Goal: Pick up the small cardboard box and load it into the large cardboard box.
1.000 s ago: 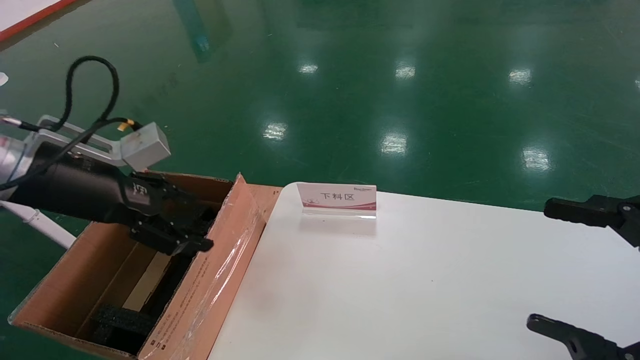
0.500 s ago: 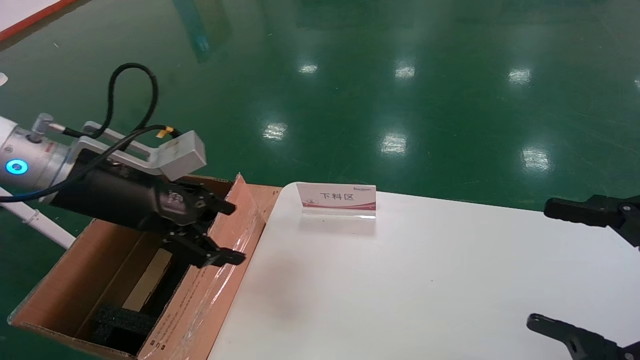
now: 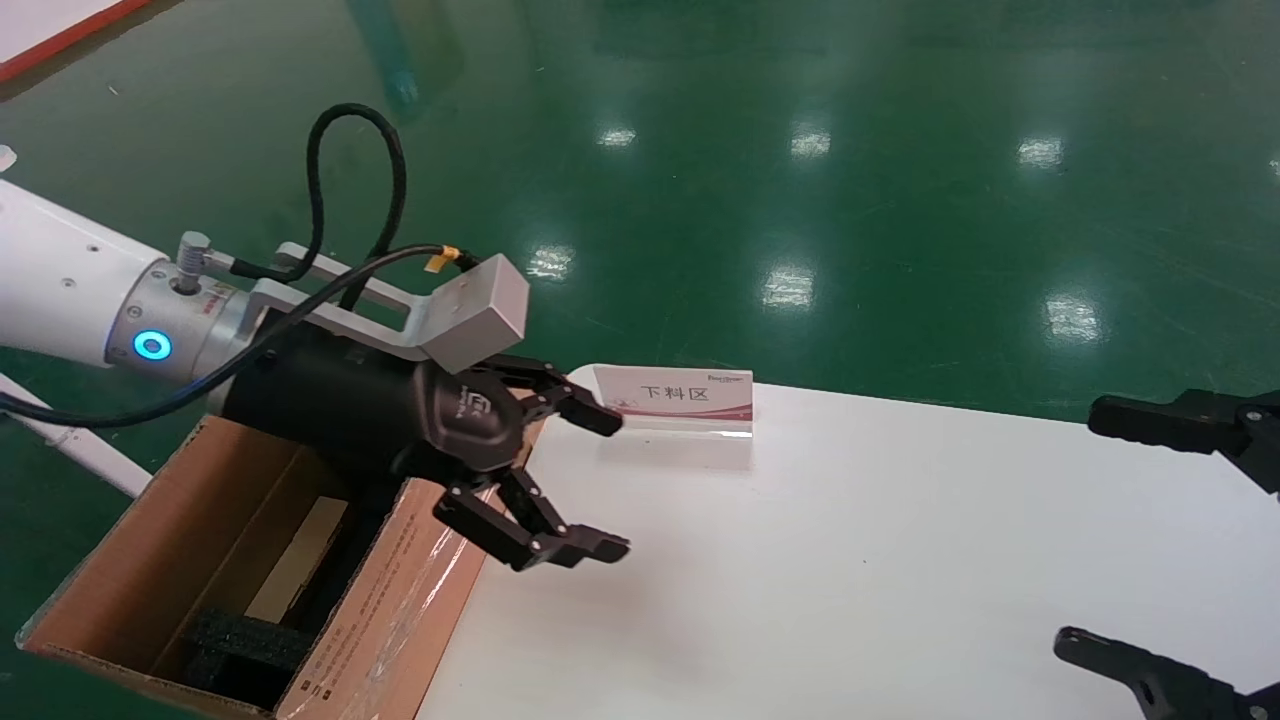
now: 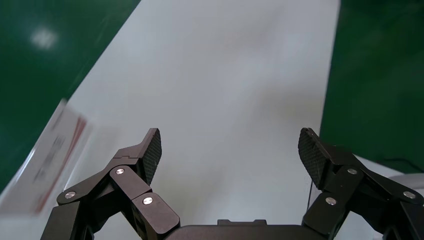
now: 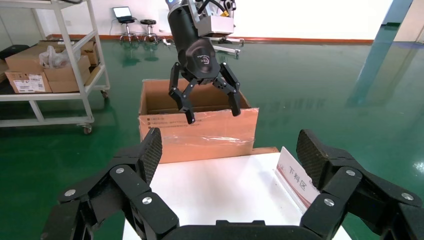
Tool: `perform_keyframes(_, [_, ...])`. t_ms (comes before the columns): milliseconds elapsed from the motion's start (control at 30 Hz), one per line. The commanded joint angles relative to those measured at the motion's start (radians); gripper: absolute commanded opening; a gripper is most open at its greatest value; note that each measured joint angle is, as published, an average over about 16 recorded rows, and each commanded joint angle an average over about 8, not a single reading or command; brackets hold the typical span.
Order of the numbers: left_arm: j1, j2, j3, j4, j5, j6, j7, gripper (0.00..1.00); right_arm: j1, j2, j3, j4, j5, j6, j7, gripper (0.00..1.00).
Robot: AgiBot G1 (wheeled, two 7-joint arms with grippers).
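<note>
The large cardboard box (image 3: 150, 540) stands open on the floor at the table's left end, with a taped flap toward the table; it also shows in the right wrist view (image 5: 200, 135). Inside it, beside black foam (image 3: 240, 640), lies a flat pale-brown slab (image 3: 295, 560) that I take for the small cardboard box. My left gripper (image 3: 612, 485) hangs open and empty above the table's left edge, just past the flap; the same gripper appears in its own view (image 4: 230, 145) and the right wrist view (image 5: 212, 115). My right gripper (image 3: 1085, 528) stays open at the table's right edge.
A white-and-red sign card (image 3: 675, 395) stands at the far edge of the white table (image 3: 850, 560), close to the left gripper's upper finger. Green floor lies around. A wheeled shelf cart (image 5: 50, 65) with cartons stands beyond the large box.
The left gripper rose out of the large box and moved right, over the flap to the table's edge, open and empty throughout. The right arm did not move.
</note>
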Motion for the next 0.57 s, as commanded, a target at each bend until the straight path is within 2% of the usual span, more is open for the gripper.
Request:
perform_keyframes(33, [0.051,0.007,-0.067,-0.007,-0.002,0.007,0.011,1.0,0.0,0.0,0.0,0.0,0.0,0.0,0.0,1.0])
perform_keyframes(467, [0.383,0.053,-0.503,-0.05,-0.018,0.056,0.083,1.0,0.0,0.0,-0.001,0.0,0.0,0.0,0.0,1.0])
perform_keyframes(567, [0.421,0.059,-0.554,-0.055,-0.02,0.061,0.092,1.0,0.0,0.0,-0.001,0.0,0.0,0.0,0.0,1.0])
